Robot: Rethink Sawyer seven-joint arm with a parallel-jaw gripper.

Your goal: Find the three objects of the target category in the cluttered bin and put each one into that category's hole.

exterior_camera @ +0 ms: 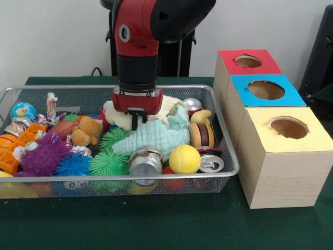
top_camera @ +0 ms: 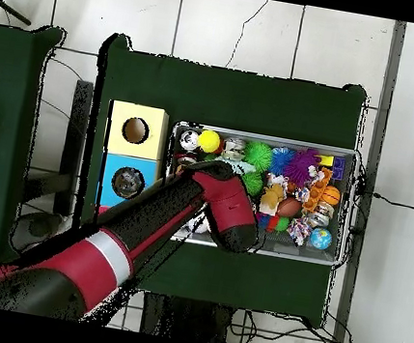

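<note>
A dark green cloth [exterior_camera: 171, 224] covered the table, with a white wall behind. On it sat a wire bin [exterior_camera: 229, 156] packed with toys and cans, and just beside it a row of three boxes with round holes on top: a red box [exterior_camera: 248, 61] farthest back, a blue box [exterior_camera: 265, 90] in the middle, a yellow box [exterior_camera: 287, 128] nearest the camera.

The gripper [exterior_camera: 136, 124] hung low over the middle of the bin, its dark tip down among a white plush [exterior_camera: 169, 107] and a pale teal plush [exterior_camera: 156, 136]. Whether its jaws were spread or pressed together could not be told, nor whether it held anything; the tip looked to be touching the plush pile.

Cans lay in the bin: one [exterior_camera: 145, 162] on its side at the front rim, one [exterior_camera: 212, 163] at the front corner nearest the boxes, one [exterior_camera: 192, 105] at the back. A yellow ball [exterior_camera: 184, 159] sat between the front two. Spiky balls, green [exterior_camera: 108, 162] and purple [exterior_camera: 44, 155], filled the other front side.

Open cloth lay in front of the bin and boxes.
</note>
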